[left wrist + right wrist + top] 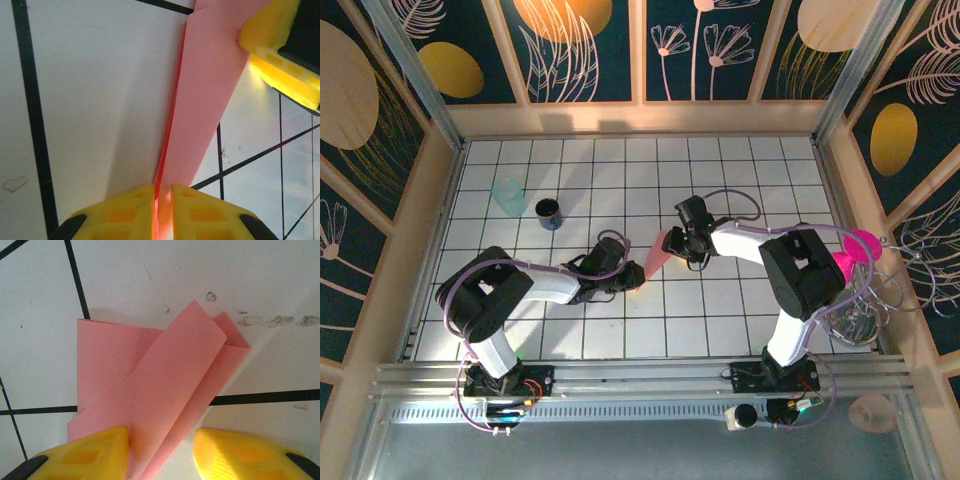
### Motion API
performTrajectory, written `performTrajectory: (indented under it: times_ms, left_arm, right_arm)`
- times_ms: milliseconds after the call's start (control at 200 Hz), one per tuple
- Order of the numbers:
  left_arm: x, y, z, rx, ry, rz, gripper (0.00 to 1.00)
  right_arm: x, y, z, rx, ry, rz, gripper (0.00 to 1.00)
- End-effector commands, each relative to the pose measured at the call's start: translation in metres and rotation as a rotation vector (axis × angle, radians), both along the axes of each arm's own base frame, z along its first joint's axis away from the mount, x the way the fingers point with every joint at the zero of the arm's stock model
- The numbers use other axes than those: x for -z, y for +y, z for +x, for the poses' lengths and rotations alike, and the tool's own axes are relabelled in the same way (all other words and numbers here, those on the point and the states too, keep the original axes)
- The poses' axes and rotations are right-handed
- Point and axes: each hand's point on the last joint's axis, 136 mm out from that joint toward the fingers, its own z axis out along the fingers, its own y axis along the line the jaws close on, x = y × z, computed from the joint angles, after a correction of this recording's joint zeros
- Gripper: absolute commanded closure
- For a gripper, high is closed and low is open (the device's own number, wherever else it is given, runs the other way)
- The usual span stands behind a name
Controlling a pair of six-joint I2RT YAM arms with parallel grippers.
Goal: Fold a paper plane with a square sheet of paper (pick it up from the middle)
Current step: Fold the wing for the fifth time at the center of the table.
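The salmon-pink paper plane (657,250) lies mid-table, folded into a slim pointed shape between both grippers. In the left wrist view its creased edge (210,100) runs up from my left gripper (161,200), whose yellow fingers are slightly open around it; the right arm's yellow finger (280,50) rests at the paper's far end. In the right wrist view the plane (165,385) shows overlapping flaps, one lifted. My right gripper (160,450) is open around it, its left finger (95,450) touching the paper and its right finger (235,455) apart. From above, the left gripper (634,272) and right gripper (674,247) flank the plane.
A translucent teal cup (508,197) and a dark blue cup (549,213) stand at the back left. A round magenta disc (860,250) and a wire basket (855,322) sit at the right edge. Wooden walls border the white tiled table (720,170).
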Motion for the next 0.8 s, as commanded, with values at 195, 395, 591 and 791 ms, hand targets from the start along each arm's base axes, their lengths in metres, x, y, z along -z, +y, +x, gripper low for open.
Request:
performTrajectory:
  times_ms: [195, 395, 591, 791]
  left_arm:
    - [0.043, 0.015, -0.003, -0.023, 0.06, 0.141, 0.84]
    - [0.049, 0.019, -0.005, -0.028, 0.075, 0.172, 0.85]
    - [0.057, 0.024, -0.006, -0.026, 0.09, 0.205, 0.87]
    - [0.068, 0.029, -0.011, -0.015, 0.112, 0.251, 0.87]
  right_arm:
    - [0.064, -0.023, -0.021, 0.029, 0.105, -0.115, 0.62]
    - [0.066, -0.024, -0.021, 0.027, 0.108, -0.119, 0.62]
    - [0.07, -0.024, -0.023, 0.026, 0.118, -0.122, 0.63]
    - [0.072, -0.025, -0.025, 0.025, 0.123, -0.124, 0.64]
